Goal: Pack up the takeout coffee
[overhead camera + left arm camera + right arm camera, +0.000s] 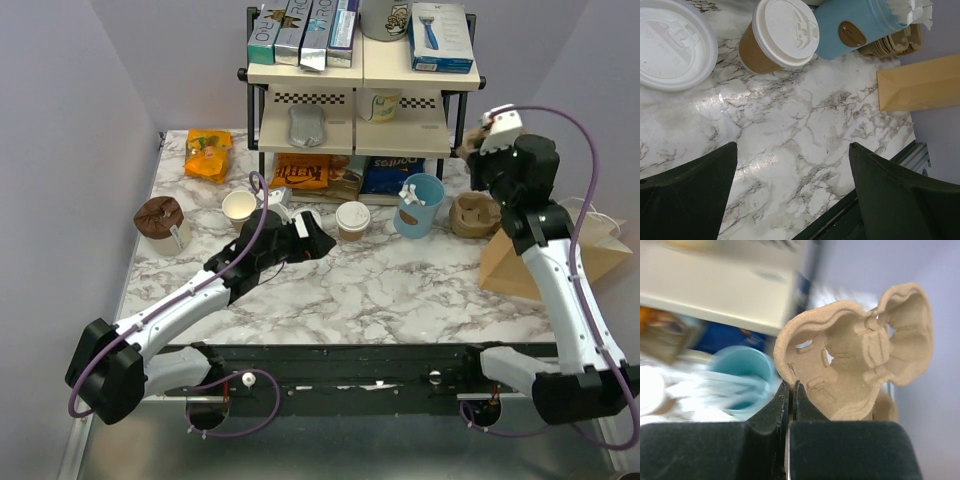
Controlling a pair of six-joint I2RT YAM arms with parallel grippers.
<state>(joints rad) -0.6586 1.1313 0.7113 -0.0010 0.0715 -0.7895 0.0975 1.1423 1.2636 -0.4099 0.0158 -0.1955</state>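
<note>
At the right pincer (789, 385): jaws pinched tight on the thin rim of a cardboard cup carrier (855, 357), which is up in the air with its hollow side to the wrist camera.
Grip risk: it's an edge hold only, so I'd judge the cup carrier will swing or slip on a fast wrist turn. Slow and level is the call.
Under that arm: a stack of spare carriers (475, 213) sits on the table (400, 290), the blue cup (420, 203) is just beside it, and the paper bag (520, 265) lies near the right edge.
Over at the left pincer (792, 146): jaws spread wide with nothing between them, hovering over bare marble.
Coffee: the coffee cup (352, 220), white lid on, stands upright in front of the shelf (360, 75), near the blue cup and just ahead of the left pincer, untouched.
Step in hand, as I read it: get the cup carrier down flat, hollows up, on open marble in front of the coffee cup.
Doing it well: lower until the base rests before letting go, and steer clear of the stack.
Left's turn after: straddle the paper wall under the lid and squeeze gently, never lifting by the lid.
Don't confuse: the lidless cup (240, 208) off to the left isn't the one.
</note>
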